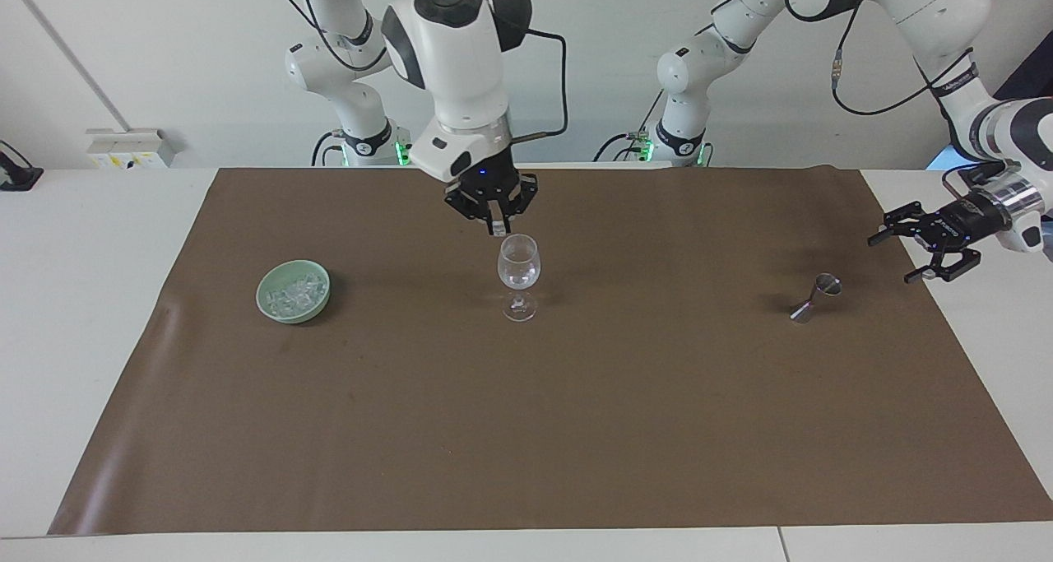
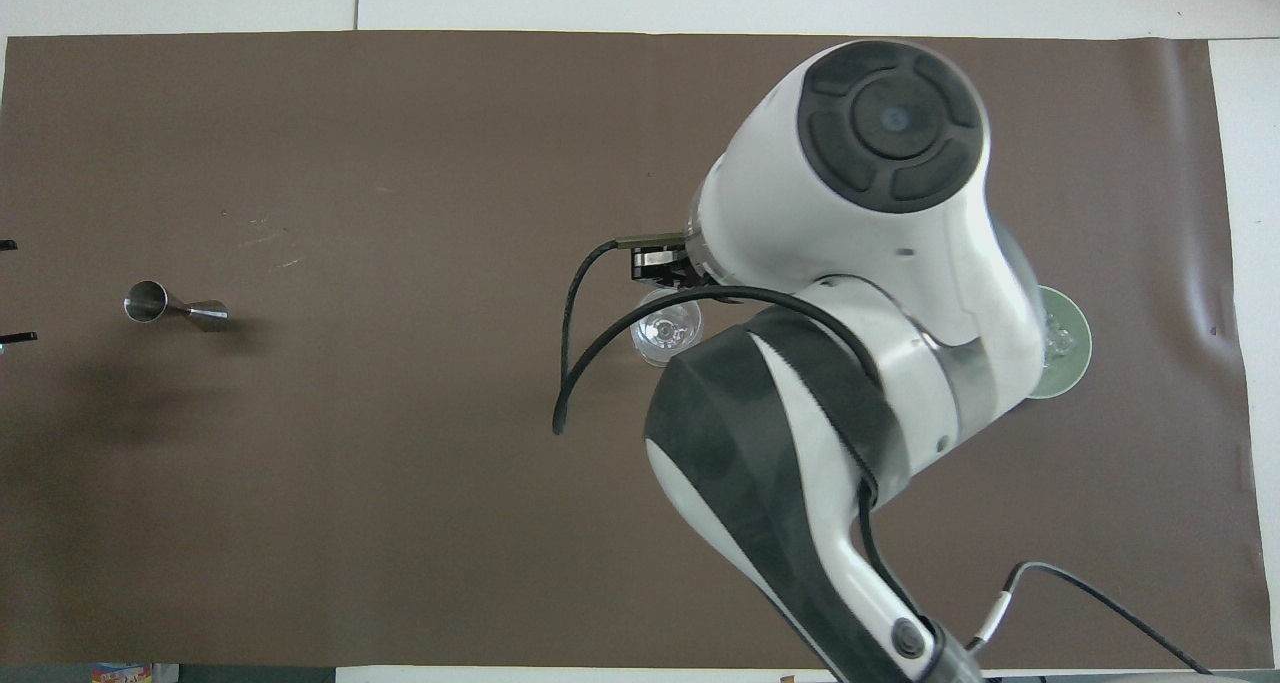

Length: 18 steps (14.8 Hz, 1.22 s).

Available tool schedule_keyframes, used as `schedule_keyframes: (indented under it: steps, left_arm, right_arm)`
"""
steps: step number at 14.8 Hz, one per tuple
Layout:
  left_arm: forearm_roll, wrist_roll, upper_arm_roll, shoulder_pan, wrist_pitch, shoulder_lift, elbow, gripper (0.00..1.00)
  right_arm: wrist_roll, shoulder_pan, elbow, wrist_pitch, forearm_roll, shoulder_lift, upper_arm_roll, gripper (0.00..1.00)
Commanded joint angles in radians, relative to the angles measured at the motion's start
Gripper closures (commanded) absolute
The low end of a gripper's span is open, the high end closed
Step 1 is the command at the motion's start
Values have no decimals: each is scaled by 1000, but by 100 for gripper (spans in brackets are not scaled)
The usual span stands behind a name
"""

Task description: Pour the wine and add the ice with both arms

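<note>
We are holding one small, slippery clear ice cube [image 1: 498, 229] pinched by its flat faces in the right gripper [image 1: 496, 226], jaws narrow, over the fragile clear stemmed glass [image 1: 519, 287] (the left gripper [image 1: 931, 246] is waiting wide open).

- A plain white wall [image 1: 592, 68] stands at the back.
- A brown mat [image 1: 576, 422] covers most of the white surface [image 1: 74, 299].
- A small white box [image 1: 132, 146] sits by the wall.
</note>
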Motion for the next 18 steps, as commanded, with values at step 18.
schedule_keyframes:
  steps: [18]
  left_arm:
    - [581, 205, -3, -322, -10, -208, 279, 0]
  right_arm:
    - [41, 32, -90, -21, 6, -8, -4, 75]
